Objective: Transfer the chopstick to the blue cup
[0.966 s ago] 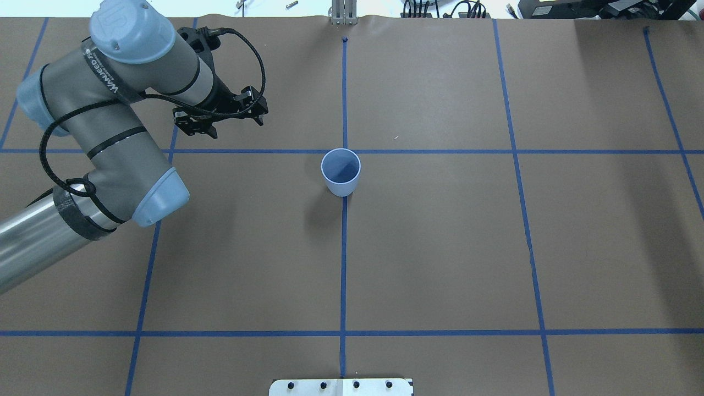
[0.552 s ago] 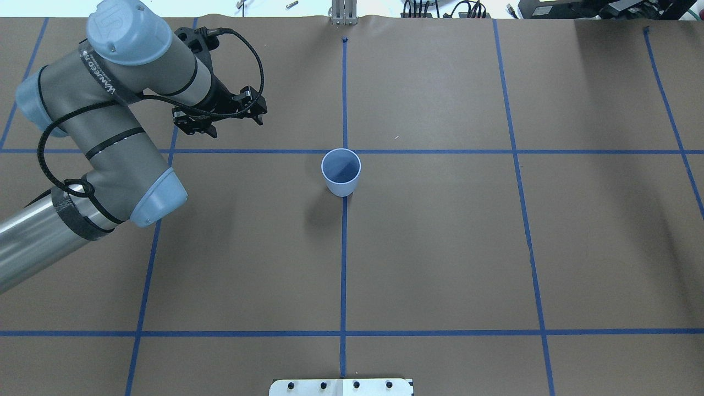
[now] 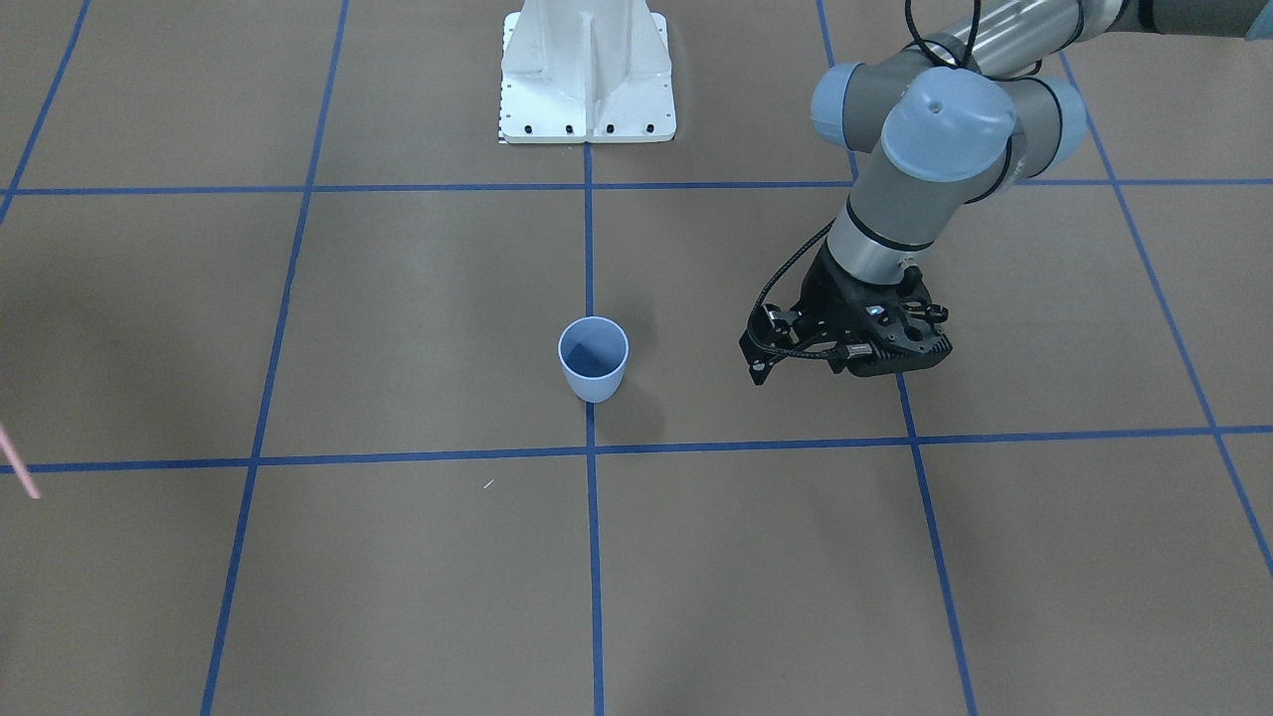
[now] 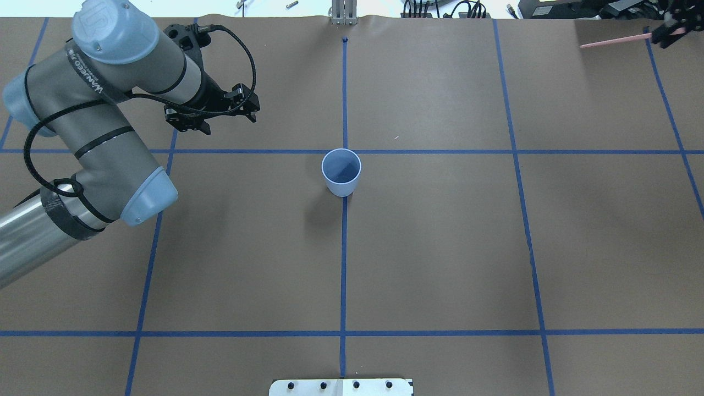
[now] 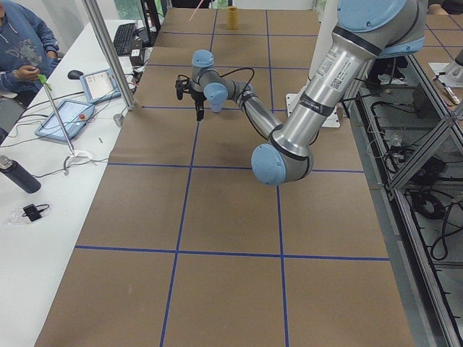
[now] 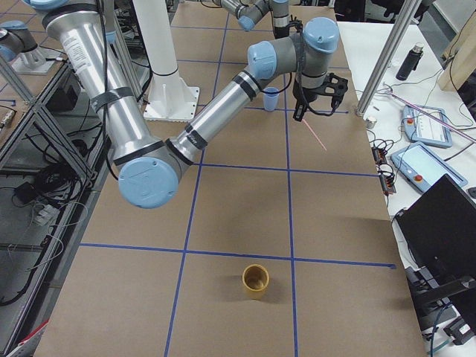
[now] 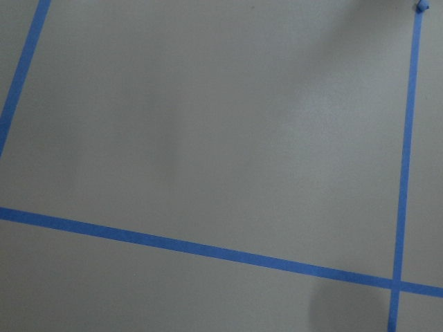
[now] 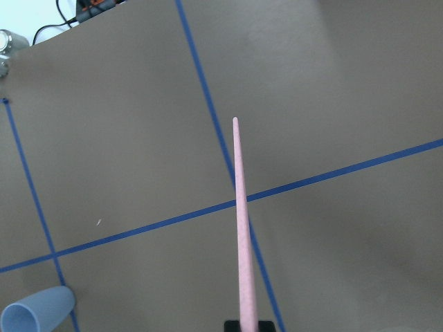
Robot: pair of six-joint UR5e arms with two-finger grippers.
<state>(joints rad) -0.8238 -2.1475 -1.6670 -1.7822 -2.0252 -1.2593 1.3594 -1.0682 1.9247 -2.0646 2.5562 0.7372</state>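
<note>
The blue cup (image 4: 341,171) stands upright and empty at the table's centre, on a tape line, and also shows in the front view (image 3: 593,358). My right gripper (image 4: 668,33) is at the far right corner, shut on the thick end of the pale pink chopstick (image 4: 615,39). The stick's thin end points toward the cup. In the right wrist view the chopstick (image 8: 242,228) runs up the frame, with the cup (image 8: 38,311) at the bottom left. My left gripper (image 4: 212,113) hovers left of the cup, open and holding nothing.
A yellow cup (image 6: 256,280) stands near the table's right end. A white stand sits at the near edge. Blue tape lines grid the brown table cover. Beyond the far edge are tablets, cables and a seated person (image 5: 22,43).
The right gripper with the chopstick has come into the overhead view at the far right. The left arm has drawn back a little to the left, away from the cup.
</note>
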